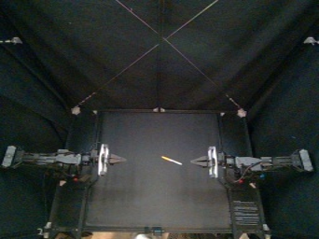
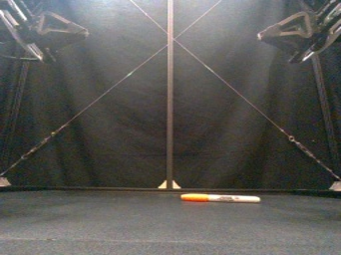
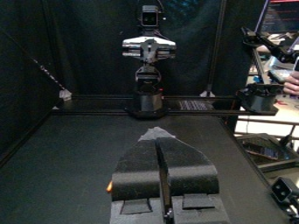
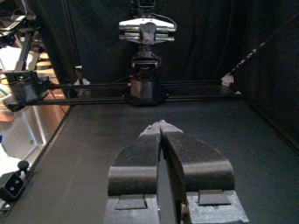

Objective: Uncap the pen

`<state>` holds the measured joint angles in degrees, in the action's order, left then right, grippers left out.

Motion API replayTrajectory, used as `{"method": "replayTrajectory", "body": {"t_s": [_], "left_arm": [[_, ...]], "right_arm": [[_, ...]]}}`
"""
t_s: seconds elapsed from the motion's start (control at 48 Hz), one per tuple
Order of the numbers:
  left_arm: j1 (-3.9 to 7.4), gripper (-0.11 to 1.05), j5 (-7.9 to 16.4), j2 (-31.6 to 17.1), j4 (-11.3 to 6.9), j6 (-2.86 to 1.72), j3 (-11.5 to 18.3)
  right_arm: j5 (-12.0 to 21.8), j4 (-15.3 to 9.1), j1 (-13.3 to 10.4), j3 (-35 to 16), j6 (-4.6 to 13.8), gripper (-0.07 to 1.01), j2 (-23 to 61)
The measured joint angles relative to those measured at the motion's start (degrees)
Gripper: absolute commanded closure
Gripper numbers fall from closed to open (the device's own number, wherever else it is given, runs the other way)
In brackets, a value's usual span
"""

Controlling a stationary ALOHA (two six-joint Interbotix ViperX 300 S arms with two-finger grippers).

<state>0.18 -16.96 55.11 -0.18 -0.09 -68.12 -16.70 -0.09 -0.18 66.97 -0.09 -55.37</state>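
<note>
Orange-and-white plastic marker pen [image 1: 173, 161], cap apparently on: lying loose mid-frame on the black counter [image 1: 149, 196], likely so both can reach. Left tool [image 1: 119, 160] and right tool [image 1: 201, 161]: flanking it, jaws pressed together, gripping nothing.

This is a robotics lab, set up as a closed test booth. A small black bench [image 1: 149, 201] is walled in by black curtains [image 1: 62, 47] behind its back edge and along both side edges, with light falling from above. Two black robot arms are mounted facing each other, the left arm [image 1: 56, 159] at the bench's left edge and the right arm [image 1: 268, 161] at its right edge. The left end effector [image 1: 119, 161] and right end effector [image 1: 200, 161] each carry two jaws, pressed together. Past the front edge lies a lit room [image 4: 17, 52].
</note>
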Motion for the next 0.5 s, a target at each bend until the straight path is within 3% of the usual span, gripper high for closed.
{"method": "replayTrajectory", "body": {"t_s": [0.083, 0.229, 0.354, 0.5], "left_arm": [[0.00, 1.00, -0.18, -0.79, 0.00, 0.26, -0.35], [0.00, 0.97, -0.79, -5.19, 0.00, 0.35, -0.35], [0.53, 0.96, -2.02, -10.37, 0.00, 0.44, -0.09], [2.02, 0.96, -4.22, -17.23, 0.09, 0.44, 1.41]], "right_arm": [[0.44, 0.62, 0.09, 0.62, 1.14, 0.95, 0.97], [4.75, 4.04, 0.09, 1.14, 3.34, 0.94, 7.73], [8.26, 7.56, -0.97, 1.05, 4.83, 0.94, 15.47], [8.79, 9.49, -3.08, 0.00, 5.36, 0.91, 23.47]]}}
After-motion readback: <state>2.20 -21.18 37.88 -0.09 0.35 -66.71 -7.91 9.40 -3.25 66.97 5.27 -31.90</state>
